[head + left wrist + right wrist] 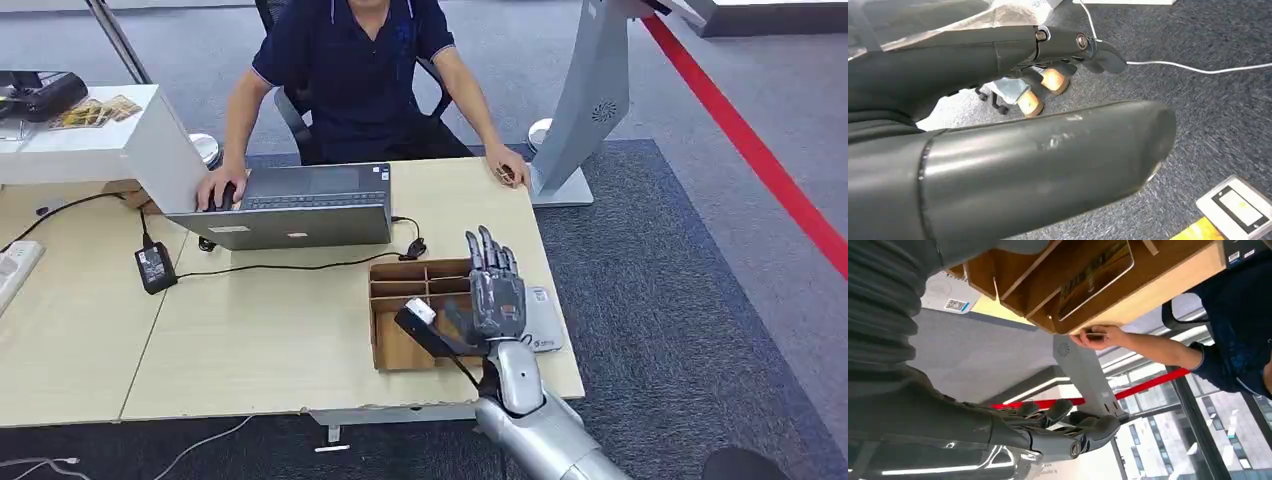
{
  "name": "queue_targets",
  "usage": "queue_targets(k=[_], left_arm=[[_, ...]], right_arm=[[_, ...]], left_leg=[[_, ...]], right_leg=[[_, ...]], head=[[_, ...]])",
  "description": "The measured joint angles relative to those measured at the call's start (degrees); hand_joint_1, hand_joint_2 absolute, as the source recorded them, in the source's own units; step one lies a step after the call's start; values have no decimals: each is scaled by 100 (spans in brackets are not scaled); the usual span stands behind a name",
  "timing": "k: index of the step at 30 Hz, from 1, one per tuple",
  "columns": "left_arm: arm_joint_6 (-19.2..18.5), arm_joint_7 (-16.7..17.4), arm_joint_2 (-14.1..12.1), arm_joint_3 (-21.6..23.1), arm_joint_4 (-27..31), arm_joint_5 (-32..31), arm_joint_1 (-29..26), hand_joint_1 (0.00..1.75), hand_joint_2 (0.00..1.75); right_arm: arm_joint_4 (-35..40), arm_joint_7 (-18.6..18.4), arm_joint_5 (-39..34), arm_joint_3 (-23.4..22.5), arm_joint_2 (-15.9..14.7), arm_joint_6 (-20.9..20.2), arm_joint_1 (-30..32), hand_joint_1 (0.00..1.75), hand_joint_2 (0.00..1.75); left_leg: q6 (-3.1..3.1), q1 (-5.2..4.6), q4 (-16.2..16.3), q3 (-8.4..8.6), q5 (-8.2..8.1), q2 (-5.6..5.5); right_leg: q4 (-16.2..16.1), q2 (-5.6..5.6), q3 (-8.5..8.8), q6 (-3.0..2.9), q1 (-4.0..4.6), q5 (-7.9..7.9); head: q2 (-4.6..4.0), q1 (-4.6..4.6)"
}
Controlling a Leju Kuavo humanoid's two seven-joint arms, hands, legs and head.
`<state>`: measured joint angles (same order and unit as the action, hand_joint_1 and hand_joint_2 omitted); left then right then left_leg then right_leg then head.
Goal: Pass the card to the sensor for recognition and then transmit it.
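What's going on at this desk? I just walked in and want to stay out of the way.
The robot's right hand hovers with fingers extended over a wooden compartment box beside a flat sensor pad, holding nothing. A person at the laptop holds a card at the table's edge. The left hand hangs over carpet.

- The right hand [495, 285] hides part of the cardboard organiser [400, 300] and the grey sensor pad [545, 320].
- The person [350, 60] is cut off at the frame's top edge.
- A card in the person's hand [1096, 335] is too small to read.
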<state>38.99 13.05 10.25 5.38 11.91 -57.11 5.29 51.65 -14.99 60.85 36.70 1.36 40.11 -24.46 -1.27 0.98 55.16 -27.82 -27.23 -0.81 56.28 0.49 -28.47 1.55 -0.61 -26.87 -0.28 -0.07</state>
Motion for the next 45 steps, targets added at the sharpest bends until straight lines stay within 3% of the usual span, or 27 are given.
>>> queue_targets(k=[12,45], left_arm=[[0,17,-2,96,0,96,1,0,0],[-22,24,-2,240,0,118,10,0,0]], right_arm=[[162,210,455,-267,135,2,96,0,175],[179,258,492,-479,313,2,99,0,175]], left_leg=[[0,0,0,0,0,1],[0,0,0,0,0,1]], right_leg=[[0,0,0,0,0,0],[0,0,0,0,0,0]], head=[[0,0],[0,0]])
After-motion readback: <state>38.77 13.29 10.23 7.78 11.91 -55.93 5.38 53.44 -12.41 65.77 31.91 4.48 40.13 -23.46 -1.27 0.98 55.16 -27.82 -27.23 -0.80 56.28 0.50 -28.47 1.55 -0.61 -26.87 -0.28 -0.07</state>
